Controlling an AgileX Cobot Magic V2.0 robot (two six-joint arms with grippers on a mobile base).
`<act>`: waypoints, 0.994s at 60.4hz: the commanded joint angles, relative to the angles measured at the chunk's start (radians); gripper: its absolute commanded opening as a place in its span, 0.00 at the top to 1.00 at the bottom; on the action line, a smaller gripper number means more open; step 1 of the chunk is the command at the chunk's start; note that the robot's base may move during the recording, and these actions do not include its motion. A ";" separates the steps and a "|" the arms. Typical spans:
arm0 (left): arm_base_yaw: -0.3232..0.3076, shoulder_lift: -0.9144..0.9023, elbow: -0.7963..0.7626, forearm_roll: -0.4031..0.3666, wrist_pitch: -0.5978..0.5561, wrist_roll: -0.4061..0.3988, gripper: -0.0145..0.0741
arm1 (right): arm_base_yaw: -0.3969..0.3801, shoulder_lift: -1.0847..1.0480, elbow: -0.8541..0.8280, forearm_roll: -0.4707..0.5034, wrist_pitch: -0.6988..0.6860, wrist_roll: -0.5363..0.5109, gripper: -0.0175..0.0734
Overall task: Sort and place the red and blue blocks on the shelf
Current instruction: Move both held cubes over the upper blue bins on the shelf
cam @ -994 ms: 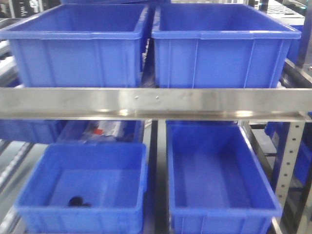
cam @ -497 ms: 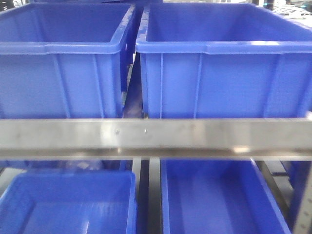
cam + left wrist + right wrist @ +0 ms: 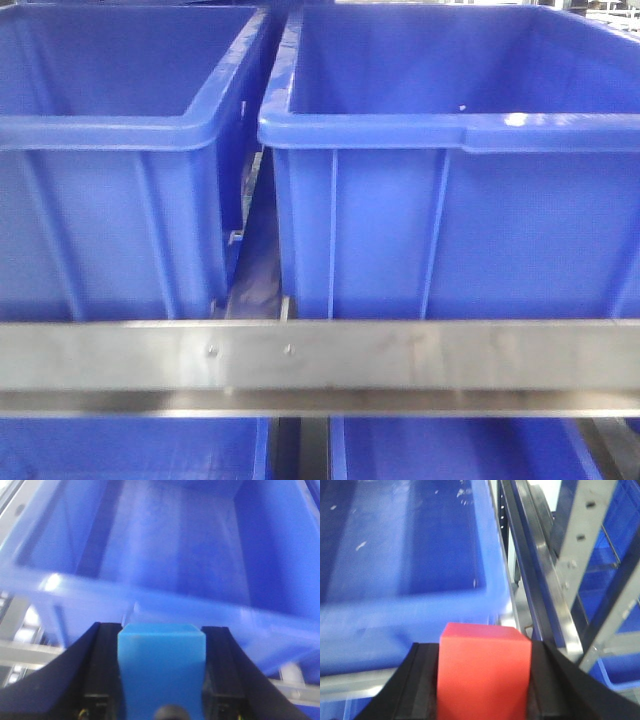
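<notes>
My left gripper point(image 3: 162, 630) is shut on a light blue block point(image 3: 161, 670), held in front of the near rim of a blue bin point(image 3: 150, 597) whose inside looks bare. My right gripper point(image 3: 484, 647) is shut on a red block point(image 3: 482, 672), held just before the near rim of another blue bin point(image 3: 410, 610), near its right corner. In the front view two large blue bins, left point(image 3: 110, 135) and right point(image 3: 450, 130), stand side by side on the upper shelf. Neither gripper nor either block shows in the front view.
A steel shelf rail point(image 3: 320, 365) runs across below the upper bins. The rims of two lower bins point(image 3: 440, 450) show under it. In the right wrist view a steel rail and perforated shelf upright point(image 3: 575, 545) stand right of the bin, with more blue bins point(image 3: 615, 570) beyond.
The front view has risen and moved closer to the shelf. The upper bins now fill the frame, the rail has dropped lower, and the lower bins have almost left view.
</notes>
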 commanded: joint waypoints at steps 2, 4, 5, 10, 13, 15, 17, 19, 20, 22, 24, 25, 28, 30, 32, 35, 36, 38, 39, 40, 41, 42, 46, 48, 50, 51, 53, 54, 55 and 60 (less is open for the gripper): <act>0.001 0.007 -0.027 0.004 -0.078 -0.005 0.69 | -0.009 0.001 -0.027 -0.007 -0.080 -0.003 0.74; 0.001 0.007 -0.027 0.004 -0.078 -0.005 0.69 | -0.009 0.001 -0.027 -0.007 -0.080 -0.003 0.74; 0.001 0.007 -0.027 0.004 -0.078 -0.005 0.69 | -0.009 0.001 -0.027 -0.007 -0.080 -0.003 0.74; 0.001 0.007 -0.027 0.004 -0.078 -0.005 0.69 | -0.009 0.001 -0.027 -0.007 -0.080 -0.003 0.74; 0.001 0.007 -0.027 0.004 -0.078 -0.005 0.69 | -0.009 0.001 -0.027 -0.007 -0.080 -0.003 0.74; 0.001 0.007 -0.027 0.004 -0.078 -0.005 0.69 | -0.009 0.001 -0.027 -0.007 -0.080 -0.003 0.74; 0.001 0.007 -0.027 0.004 -0.078 -0.005 0.69 | -0.009 0.001 -0.027 -0.007 -0.080 -0.003 0.74; 0.001 0.007 -0.027 0.004 -0.078 -0.005 0.69 | -0.009 0.001 -0.027 -0.007 -0.080 -0.003 0.74; 0.001 0.007 -0.027 0.004 -0.078 -0.005 0.69 | -0.009 0.001 -0.027 -0.007 -0.080 -0.003 0.74; 0.001 0.007 -0.027 0.004 -0.078 -0.005 0.69 | -0.009 0.001 -0.027 -0.007 -0.080 -0.003 0.74; 0.001 0.007 -0.027 0.004 -0.078 -0.005 0.69 | -0.009 0.001 -0.027 -0.007 -0.080 -0.003 0.74; 0.001 0.007 -0.027 0.004 -0.078 -0.005 0.69 | -0.009 0.001 -0.027 -0.007 -0.080 -0.003 0.74; 0.001 0.007 -0.027 0.004 -0.078 -0.005 0.69 | -0.009 0.001 -0.027 -0.007 -0.080 -0.003 0.74; 0.001 0.007 -0.027 0.004 -0.078 -0.005 0.69 | -0.009 0.001 -0.027 -0.007 -0.080 -0.003 0.74; 0.001 0.007 -0.027 0.004 -0.078 -0.005 0.69 | -0.009 0.001 -0.027 -0.007 -0.080 -0.003 0.74; 0.001 0.007 -0.027 0.004 -0.078 -0.005 0.69 | -0.009 0.001 -0.027 -0.007 -0.080 -0.003 0.74; 0.001 0.007 -0.027 0.004 -0.078 -0.005 0.69 | -0.009 0.001 -0.027 -0.007 -0.080 -0.003 0.74; 0.001 0.007 -0.027 0.004 -0.078 -0.005 0.69 | -0.009 0.001 -0.027 -0.007 -0.080 -0.003 0.74; 0.001 0.007 -0.027 0.004 -0.078 -0.005 0.69 | -0.009 0.001 -0.027 -0.007 -0.080 -0.003 0.74; 0.001 0.007 -0.027 0.004 -0.078 -0.005 0.69 | -0.009 0.001 -0.027 -0.007 -0.080 -0.003 0.74; 0.001 0.007 -0.027 0.004 -0.078 -0.005 0.69 | -0.009 0.001 -0.027 -0.007 -0.080 -0.003 0.74; 0.001 0.007 -0.027 0.004 -0.078 -0.005 0.69 | -0.009 0.001 -0.027 -0.007 -0.080 -0.003 0.74; 0.001 0.007 -0.027 0.004 -0.078 -0.005 0.69 | -0.009 0.001 -0.027 -0.007 -0.080 -0.003 0.74; 0.001 0.007 -0.027 0.004 -0.078 -0.005 0.69 | -0.009 0.001 -0.027 -0.007 -0.080 -0.003 0.74; 0.001 0.007 -0.027 0.004 -0.078 -0.005 0.69 | -0.009 0.001 -0.027 -0.007 -0.080 -0.003 0.74; 0.001 0.007 -0.027 0.004 -0.078 -0.005 0.69 | -0.009 0.001 -0.027 -0.007 -0.080 -0.003 0.74; 0.001 0.007 -0.027 0.004 -0.078 -0.005 0.69 | -0.009 0.001 -0.027 -0.007 -0.080 -0.003 0.74; 0.001 0.007 -0.027 0.004 -0.078 -0.005 0.69 | -0.009 0.001 -0.027 -0.007 -0.080 -0.003 0.74; 0.001 0.007 -0.027 0.004 -0.078 -0.005 0.69 | -0.009 0.001 -0.027 -0.007 -0.080 -0.003 0.74; 0.001 0.007 -0.027 0.004 -0.078 -0.005 0.69 | -0.009 0.001 -0.027 -0.007 -0.080 -0.003 0.74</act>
